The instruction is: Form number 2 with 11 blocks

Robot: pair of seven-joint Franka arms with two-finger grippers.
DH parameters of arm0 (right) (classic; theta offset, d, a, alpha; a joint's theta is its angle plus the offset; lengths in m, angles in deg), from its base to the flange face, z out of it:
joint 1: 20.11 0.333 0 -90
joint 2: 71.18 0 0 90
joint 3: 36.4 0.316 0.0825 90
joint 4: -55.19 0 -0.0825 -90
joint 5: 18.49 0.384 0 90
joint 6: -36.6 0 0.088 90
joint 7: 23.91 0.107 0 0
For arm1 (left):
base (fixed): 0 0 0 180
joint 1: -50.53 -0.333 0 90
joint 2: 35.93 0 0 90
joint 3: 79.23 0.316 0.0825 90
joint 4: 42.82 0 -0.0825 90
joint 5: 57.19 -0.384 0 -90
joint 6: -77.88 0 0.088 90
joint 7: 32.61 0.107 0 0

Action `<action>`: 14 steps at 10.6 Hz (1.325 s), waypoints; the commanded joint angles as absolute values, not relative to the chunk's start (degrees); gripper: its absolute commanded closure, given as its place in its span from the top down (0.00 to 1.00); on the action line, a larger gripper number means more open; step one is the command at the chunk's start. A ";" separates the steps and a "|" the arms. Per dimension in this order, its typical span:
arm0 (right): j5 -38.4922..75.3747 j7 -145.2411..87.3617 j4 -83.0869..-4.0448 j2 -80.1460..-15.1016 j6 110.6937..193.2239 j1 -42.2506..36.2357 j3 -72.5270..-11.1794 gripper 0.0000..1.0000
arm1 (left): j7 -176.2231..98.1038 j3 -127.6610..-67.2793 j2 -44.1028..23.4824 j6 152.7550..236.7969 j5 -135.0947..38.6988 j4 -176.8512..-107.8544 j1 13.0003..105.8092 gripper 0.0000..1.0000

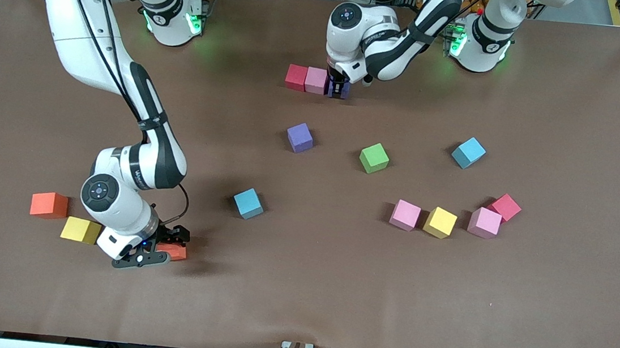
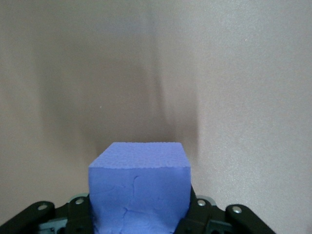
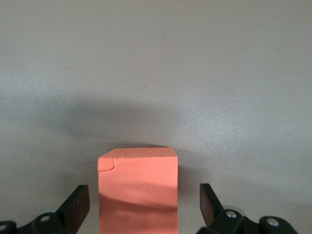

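- At about seven o'clock on the table (image 1: 297,309) in the front view, the right hand (image 1: 162,248) is down with its fingers wide around a small orange-red foam cube (image 3: 137,190). It touches neither side.
- The cube sits closer to one finger than the other. On closing, the nearer finger would likely meet it first and could slide or twist it, giving a skewed grip.
- A yellow foam cube (image 1: 81,230) lies just beside the right wrist at nine o'clock of the hand. A swing on lifting could knock it.
- At twelve o'clock on the table, the left hand (image 1: 340,86) is clamped narrow on a purple foam cube (image 2: 139,195), set at three o'clock of a pink foam cube (image 1: 316,80) and a red foam cube (image 1: 296,77). These three form the first row of the number 2.
- Whether the purple cube rests on the table I cannot tell. If released above it, it may tip or land askew.
- The soft foam may cling to a finger as the hand opens and drag the cube, or the fingers may nudge the pink neighbour out of line.
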State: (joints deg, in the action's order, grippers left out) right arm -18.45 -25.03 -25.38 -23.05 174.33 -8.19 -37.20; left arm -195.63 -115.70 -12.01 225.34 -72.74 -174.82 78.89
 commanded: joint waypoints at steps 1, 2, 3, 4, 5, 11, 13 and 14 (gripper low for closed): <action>-19.64 -22.42 -21.90 -19.77 176.08 -8.68 -36.76 1.00 | -216.12 -116.41 -11.76 225.44 -76.79 -174.48 79.89 0.61; -19.64 -22.07 -21.10 -18.98 176.17 -8.68 -36.76 1.00 | -216.12 -116.41 -11.76 225.44 -76.88 -174.39 79.89 0.61; -19.64 -22.06 -20.92 -18.88 176.17 -8.68 -36.76 1.00 | -216.39 -116.41 -11.76 225.44 -76.79 -174.39 80.06 0.61; -19.64 -22.06 -20.92 -18.88 176.17 -8.68 -36.76 1.00 | -216.56 -116.41 -11.76 225.44 -76.79 -174.30 80.15 0.61; -19.64 -21.98 -20.92 -18.88 176.17 -8.68 -36.76 1.00 | -216.56 -116.41 -11.76 225.44 -76.79 -174.13 80.24 0.61; -19.64 -22.06 -20.92 -18.88 176.17 -8.68 -36.76 1.00 | -217.09 -116.23 -10.80 225.44 -76.79 -173.42 81.38 0.62; -19.55 -22.06 -20.92 -18.88 176.00 -8.77 -36.76 0.62 | -217.09 -116.15 -10.36 225.44 -76.79 -173.16 81.38 0.63; -19.37 -21.98 -21.01 -18.88 176.00 -8.68 -36.67 0.25 | -217.09 -116.15 -10.09 225.44 -76.79 -173.16 81.47 0.63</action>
